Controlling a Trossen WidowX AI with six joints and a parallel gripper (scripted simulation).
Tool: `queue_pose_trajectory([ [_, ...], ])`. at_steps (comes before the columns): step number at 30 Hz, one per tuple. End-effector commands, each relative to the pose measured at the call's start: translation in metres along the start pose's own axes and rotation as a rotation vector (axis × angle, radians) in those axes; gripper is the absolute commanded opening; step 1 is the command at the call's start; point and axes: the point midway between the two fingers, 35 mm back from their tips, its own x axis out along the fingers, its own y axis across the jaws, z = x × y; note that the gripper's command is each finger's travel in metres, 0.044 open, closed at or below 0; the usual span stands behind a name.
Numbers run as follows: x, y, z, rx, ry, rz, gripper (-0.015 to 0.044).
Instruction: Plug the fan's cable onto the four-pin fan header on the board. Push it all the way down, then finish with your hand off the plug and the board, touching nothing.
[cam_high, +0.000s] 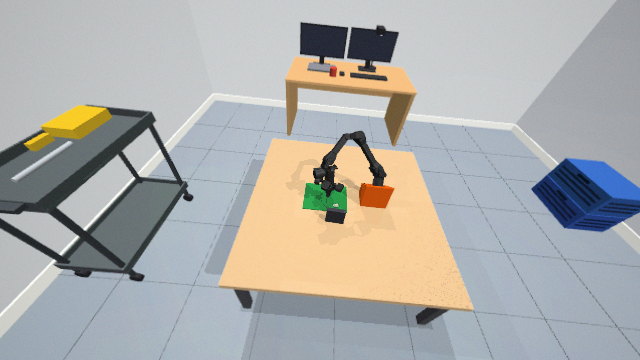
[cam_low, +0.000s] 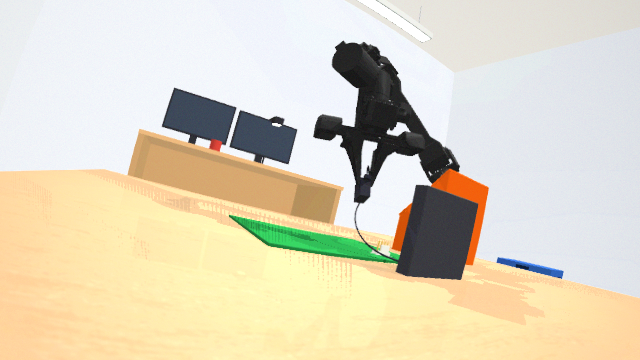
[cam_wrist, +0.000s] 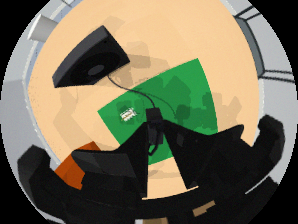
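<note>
My gripper (cam_low: 364, 186) (cam_wrist: 154, 124) is shut on the black plug (cam_low: 362, 193) (cam_wrist: 153, 114) of the fan's cable and holds it in the air above the green board (cam_high: 312, 202) (cam_low: 300, 240) (cam_wrist: 185, 75). The thin black cable (cam_low: 357, 227) (cam_wrist: 132, 91) runs from the plug down to the black fan (cam_high: 335, 216) (cam_low: 440, 235) (cam_wrist: 92, 60), which stands upright at the board's edge. The white header (cam_high: 336, 205) (cam_low: 384, 249) (cam_wrist: 128, 115) with its pins sits on the board near the fan. In the wrist view it is left of the plug.
An orange block (cam_high: 376, 196) (cam_low: 470, 200) (cam_wrist: 75, 167) stands beside the board, near the arm's base. All stand on the wooden table (cam_high: 300, 260) (cam_low: 200, 300) (cam_wrist: 165, 25). A desk with two monitors, a dark cart and blue crates stand away from the table.
</note>
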Motion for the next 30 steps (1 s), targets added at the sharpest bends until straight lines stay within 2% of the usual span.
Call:
queue_pose_trajectory([
  [1,0.006,0.002,-0.001,-0.003,-0.051,0.044,0.0],
  [30,0.032,0.011,-0.002,-0.018,-0.411,0.225,0.0],
])
